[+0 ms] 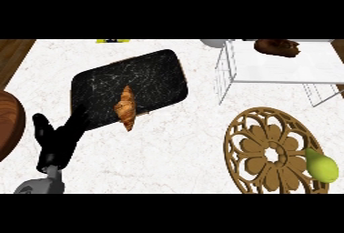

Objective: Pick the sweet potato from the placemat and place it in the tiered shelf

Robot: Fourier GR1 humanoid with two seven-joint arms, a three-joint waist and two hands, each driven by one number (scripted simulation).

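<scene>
A dark brown, lumpy sweet potato lies on the top level of the white wire tiered shelf at the back right. No hand touches it. The round, carved wooden placemat lies at the front right, with a green pear on its right rim. My left hand rests at the lower left with its fingers straight and pointing up, holding nothing; the fingertips overlap the near corner of a black slab. My right hand is out of sight.
The black marbled slab lies tilted at mid-left, and an orange-brown croissant rests on its near edge. A wooden round object shows at the left edge. A white bowl rim sits behind the shelf.
</scene>
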